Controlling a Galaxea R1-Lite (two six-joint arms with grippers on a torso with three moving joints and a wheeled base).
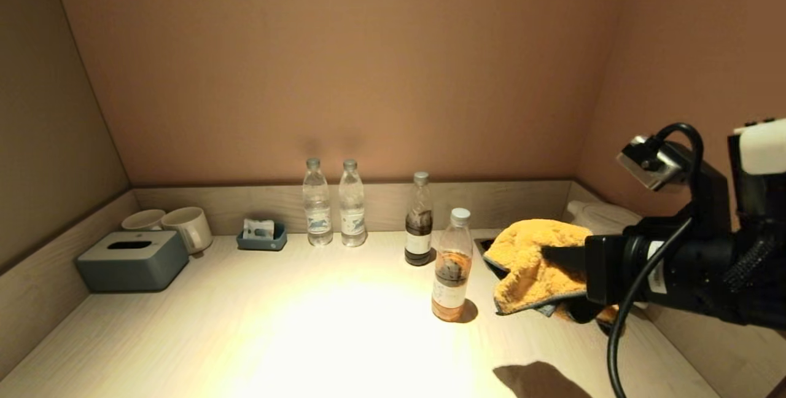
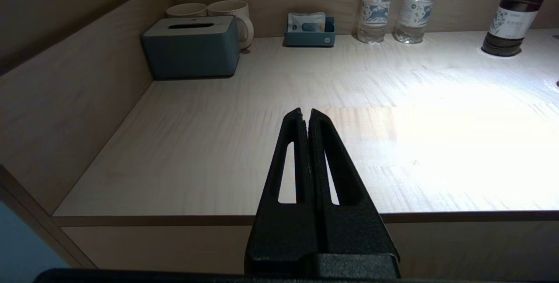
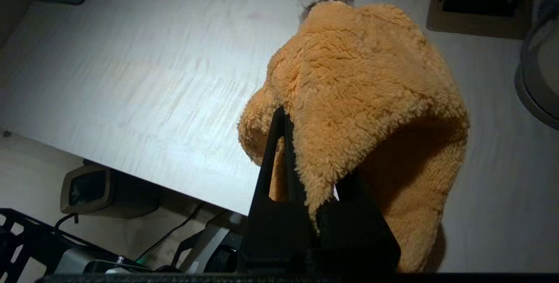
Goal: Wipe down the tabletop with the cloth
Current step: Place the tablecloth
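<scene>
- Firmly clamped, the right gripper (image 3: pixel 301 143) holds the orange cloth (image 1: pixel 533 263), which drapes over its fingers above the tabletop (image 1: pixel 295 324), just beside the nearest bottle (image 1: pixel 452 266).
- Judged step: carrying the cloth, no wiping contact visible; next it must lower without clipping that bottle.
- Right arm reaches in from the right, roughly level.
- Left gripper (image 2: pixel 305 119) pressed together, empty, parked near the front edge.

Warm overhead light glares on the tabletop (image 1: pixel 344 330) (whitest just left of the nearest bottle (image 1: pixel 451 266)); walls stay dim.
</scene>
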